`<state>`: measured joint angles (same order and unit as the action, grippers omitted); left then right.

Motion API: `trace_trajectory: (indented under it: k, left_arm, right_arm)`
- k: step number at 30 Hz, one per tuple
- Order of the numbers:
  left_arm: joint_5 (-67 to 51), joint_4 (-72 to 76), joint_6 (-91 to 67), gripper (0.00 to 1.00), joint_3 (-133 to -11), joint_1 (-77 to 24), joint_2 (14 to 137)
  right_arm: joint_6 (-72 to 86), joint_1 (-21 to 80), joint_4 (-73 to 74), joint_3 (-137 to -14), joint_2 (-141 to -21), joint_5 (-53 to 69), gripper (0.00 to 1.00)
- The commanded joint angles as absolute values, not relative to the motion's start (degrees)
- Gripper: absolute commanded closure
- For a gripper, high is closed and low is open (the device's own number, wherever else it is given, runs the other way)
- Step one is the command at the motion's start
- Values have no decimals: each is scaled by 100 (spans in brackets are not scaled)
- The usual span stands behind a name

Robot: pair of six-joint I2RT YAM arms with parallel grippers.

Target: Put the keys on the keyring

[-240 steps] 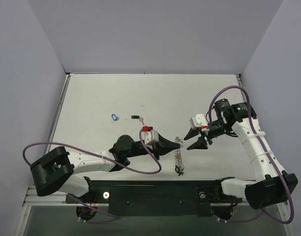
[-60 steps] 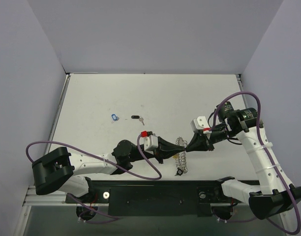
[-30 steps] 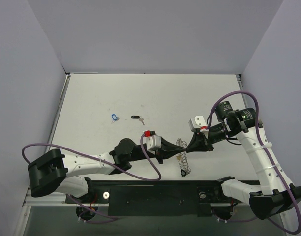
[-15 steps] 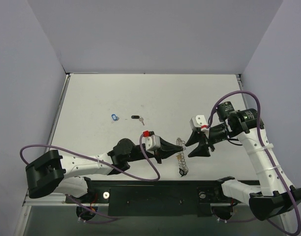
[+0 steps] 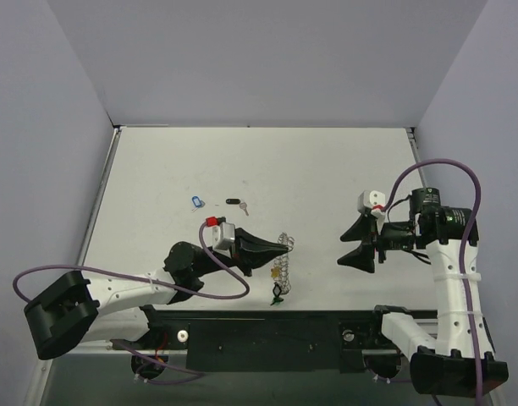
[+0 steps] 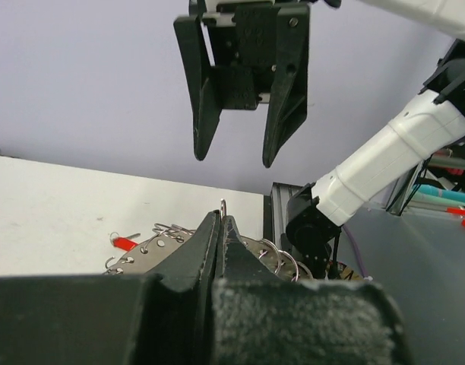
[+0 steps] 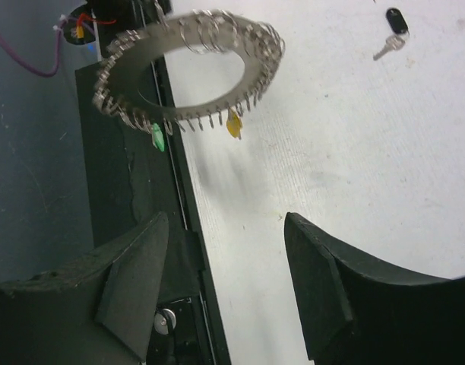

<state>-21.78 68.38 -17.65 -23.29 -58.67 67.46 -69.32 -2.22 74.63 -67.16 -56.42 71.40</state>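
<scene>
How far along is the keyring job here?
Done: a green key and a yellow key hang from the keyring. In hand: the left gripper grips the keyring; the right gripper is open and empty. Left: the blue key and black key lie on the table.

In the top view, the table [image 5: 327,169] is lit evenly from above and only faint shadows are cast. In the right wrist view, a smeared grey shadow is seen below the keyring [image 7: 172,110], mid-frame. The fingers [image 6: 187,266] of the left gripper [image 6: 220,224] are rendered dark and unfocused along the lower edge.
</scene>
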Motion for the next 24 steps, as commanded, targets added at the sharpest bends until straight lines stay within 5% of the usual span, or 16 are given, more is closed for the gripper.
trace_trajectory:
  k: [1, 12, 24]
  left_arm:
    - [-2802, 7989, -2723, 100, -2320, -5424, 6434]
    - [-2997, 7858, -3322, 100, -2505, -4966, 6425]
    - [-2848, 7754, -2964, 100, -2742, -5159, 7110]
  right_arm:
    - [-6645, -702, 7313, -6460, -5879, 7462, 42]
    - [-5635, -1530, 6390, -5836, -6258, 7251, 45]
    - [-6466, -63, 6889, -6204, -6082, 6723, 43]
